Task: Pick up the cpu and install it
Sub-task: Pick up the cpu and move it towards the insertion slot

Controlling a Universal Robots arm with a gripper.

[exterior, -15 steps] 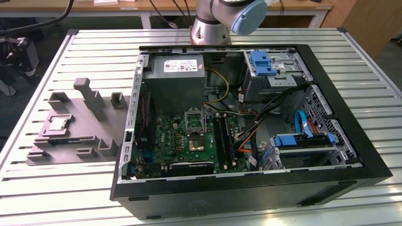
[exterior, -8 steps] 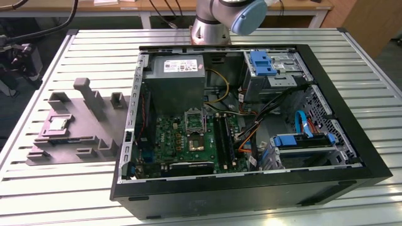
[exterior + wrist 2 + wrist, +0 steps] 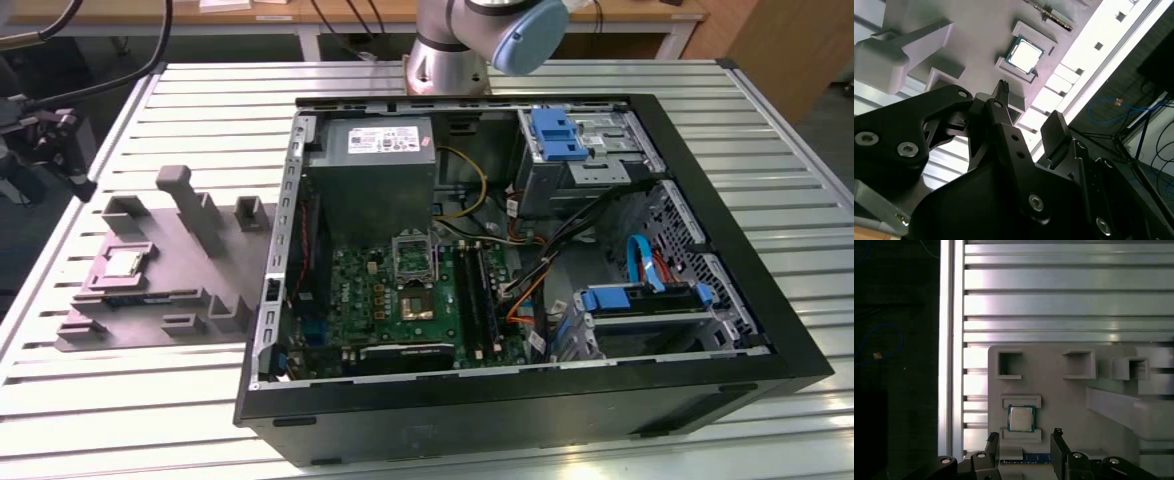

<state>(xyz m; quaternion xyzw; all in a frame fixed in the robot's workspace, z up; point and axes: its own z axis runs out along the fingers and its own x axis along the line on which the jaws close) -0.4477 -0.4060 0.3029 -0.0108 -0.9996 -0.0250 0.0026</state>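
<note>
The cpu (image 3: pixel 1021 418) is a small silvery square chip lying flat in a recess of the grey fixture plate (image 3: pixel 1064 400), between two low ledges. In the exterior view the cpu (image 3: pixel 124 263) rests on that plate (image 3: pixel 187 285), at the exterior view's left of the computer case. My gripper (image 3: pixel 1024 436) hovers above the plate a short way off the chip, open, with nothing between its black fingers (image 3: pixel 1056 437). The second wrist view has the gripper (image 3: pixel 1029 105) near the cpu (image 3: pixel 1025 56), apart from it. The metal socket frame (image 3: pixel 414 256) sits on the green motherboard.
The open black computer case (image 3: pixel 534 400) holds a grey power supply box (image 3: pixel 380 160), drive cages with blue parts (image 3: pixel 561 135) and loose cables. Raised grey posts (image 3: pixel 194 205) stand on the fixture plate. The slatted metal table's edge (image 3: pixel 951 365) runs close beside the plate.
</note>
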